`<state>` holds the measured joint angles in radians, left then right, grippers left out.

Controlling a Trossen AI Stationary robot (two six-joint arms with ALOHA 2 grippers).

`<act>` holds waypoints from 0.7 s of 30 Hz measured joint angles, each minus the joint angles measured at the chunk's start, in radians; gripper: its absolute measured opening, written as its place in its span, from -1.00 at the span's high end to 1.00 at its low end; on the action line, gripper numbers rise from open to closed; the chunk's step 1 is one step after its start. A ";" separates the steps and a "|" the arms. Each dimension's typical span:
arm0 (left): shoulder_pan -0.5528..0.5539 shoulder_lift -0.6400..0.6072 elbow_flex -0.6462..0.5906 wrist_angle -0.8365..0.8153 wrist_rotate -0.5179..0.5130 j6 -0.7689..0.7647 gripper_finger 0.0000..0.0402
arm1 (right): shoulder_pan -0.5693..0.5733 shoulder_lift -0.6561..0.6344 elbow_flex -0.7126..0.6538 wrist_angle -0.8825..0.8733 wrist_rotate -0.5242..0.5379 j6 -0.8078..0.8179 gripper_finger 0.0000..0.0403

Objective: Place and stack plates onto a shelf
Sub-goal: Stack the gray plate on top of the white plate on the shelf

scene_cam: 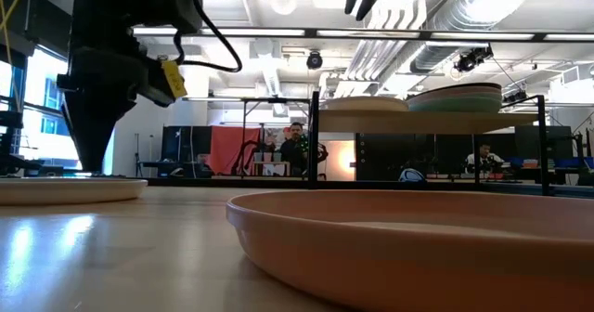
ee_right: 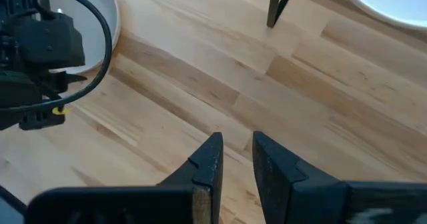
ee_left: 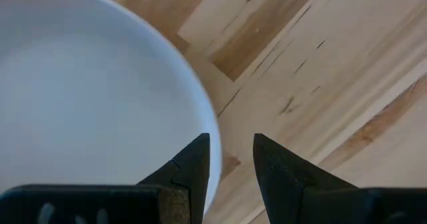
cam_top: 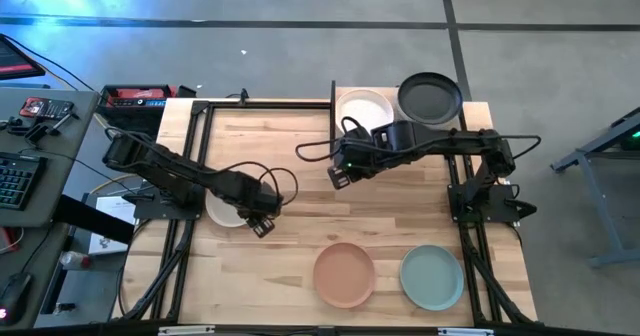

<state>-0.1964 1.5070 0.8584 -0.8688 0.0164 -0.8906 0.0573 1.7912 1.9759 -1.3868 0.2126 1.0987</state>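
Observation:
My left gripper [cam_top: 262, 224] [ee_left: 231, 154] points down at the right-hand rim of a white plate [cam_top: 224, 212] [ee_left: 87, 97] that lies flat on the table's left half. It is open by a narrow gap, with one finger over the rim and the other outside it. My right gripper [cam_top: 337, 176] [ee_right: 237, 151] hangs open above bare table near the middle, touching nothing. The shelf [cam_top: 480, 116] [scene_cam: 427, 122] stands at the far right and carries a white plate [cam_top: 365, 109] and a black-topped stack [cam_top: 430, 96] [scene_cam: 459, 97]. A peach-pink plate [cam_top: 344, 274] and a pale green plate [cam_top: 432, 276] lie near the front edge. My left gripper comes from above, its fingers astride the white plate's right-hand rim [ee_left: 212, 134]. One finger [ee_left: 197, 161] is over the plate's inside and one is outside. Whether either finger touches the rim, I cannot tell. The plate lies flat on the table.
A black shelf upright [ee_right: 277, 4] stands at the shelf's left end, close behind my right gripper. Bare wood lies between the arms [cam_top: 300, 216]. Beyond the left edge sits a side table with a keyboard [cam_top: 15, 181]. People sit in the room behind [scene_cam: 295, 145].

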 joint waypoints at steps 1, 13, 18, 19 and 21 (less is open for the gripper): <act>-0.004 0.000 -0.009 0.016 -0.001 -0.012 0.47 | 0.004 0.000 0.000 0.000 0.005 0.001 0.71; -0.009 0.000 -0.092 0.091 -0.015 -0.079 0.47 | 0.017 0.000 0.000 0.000 0.024 0.001 0.71; -0.009 0.000 -0.114 0.117 -0.002 -0.101 0.47 | 0.018 0.000 0.000 0.000 0.024 -0.004 0.71; -0.009 0.000 -0.116 0.120 -0.002 -0.098 0.48 | 0.018 0.000 0.000 0.000 0.024 -0.004 0.71; -0.009 0.000 -0.117 0.119 -0.002 -0.082 0.51 | 0.018 0.000 0.000 0.000 0.024 -0.005 0.71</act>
<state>-0.2050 1.5070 0.7414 -0.7500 0.0141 -0.9723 0.0750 1.7916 1.9755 -1.3865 0.2367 1.0939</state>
